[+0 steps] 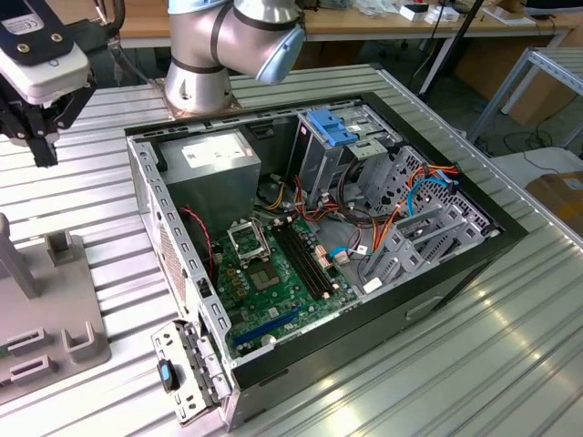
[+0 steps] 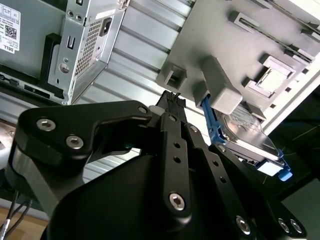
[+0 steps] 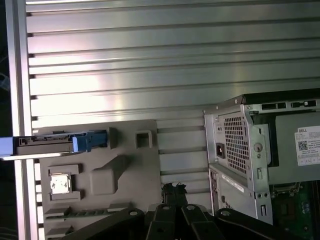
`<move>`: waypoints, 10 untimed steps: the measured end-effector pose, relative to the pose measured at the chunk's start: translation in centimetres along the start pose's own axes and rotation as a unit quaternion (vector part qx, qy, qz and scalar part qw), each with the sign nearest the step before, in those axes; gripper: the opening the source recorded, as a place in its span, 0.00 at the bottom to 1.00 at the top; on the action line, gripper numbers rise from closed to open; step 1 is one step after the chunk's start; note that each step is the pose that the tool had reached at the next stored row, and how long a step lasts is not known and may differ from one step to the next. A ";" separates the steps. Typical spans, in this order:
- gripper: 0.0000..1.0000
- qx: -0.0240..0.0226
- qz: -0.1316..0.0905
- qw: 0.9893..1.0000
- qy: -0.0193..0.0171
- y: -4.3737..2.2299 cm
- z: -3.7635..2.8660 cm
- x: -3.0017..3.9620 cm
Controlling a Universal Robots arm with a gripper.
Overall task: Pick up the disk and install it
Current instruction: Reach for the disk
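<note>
Second wrist view: end effector point(image 2: 172, 100) closed, gripping nothing, poised near grey holder point(image 2: 225, 40) on ribbed worktop point(image 2: 135, 45). Disk point(image 2: 248, 131) standing on edge in holder, blue rail showing, apart from open computer case point(image 1: 437, 291).

disk point(image 3: 50, 144) | first wrist view | one end cut off at edge
</note>
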State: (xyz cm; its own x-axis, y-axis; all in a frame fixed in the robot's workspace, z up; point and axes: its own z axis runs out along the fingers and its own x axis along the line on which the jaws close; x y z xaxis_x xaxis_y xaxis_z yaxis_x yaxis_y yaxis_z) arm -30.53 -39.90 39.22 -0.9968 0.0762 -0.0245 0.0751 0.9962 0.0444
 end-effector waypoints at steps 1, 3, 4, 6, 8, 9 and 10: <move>0.11 0.000 0.000 1.000 0.000 -0.02 0.00 0.25; 0.11 0.000 0.000 1.000 0.000 -0.04 -0.01 0.57; 0.11 0.000 0.000 1.000 0.000 -0.05 -0.01 0.70; 0.11 0.000 0.000 1.000 0.000 -0.10 -0.02 1.26; 0.11 0.000 0.000 1.000 0.000 -0.14 -0.03 1.93; 0.11 0.000 0.000 1.000 0.000 -0.16 -0.04 2.16; 0.11 0.000 0.000 1.000 0.000 -0.19 -0.04 2.45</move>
State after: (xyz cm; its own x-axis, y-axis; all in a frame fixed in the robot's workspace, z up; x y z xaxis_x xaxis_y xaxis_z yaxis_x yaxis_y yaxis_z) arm -32.99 -39.89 39.20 -0.9968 0.0762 -0.0244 0.0750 0.9962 0.0443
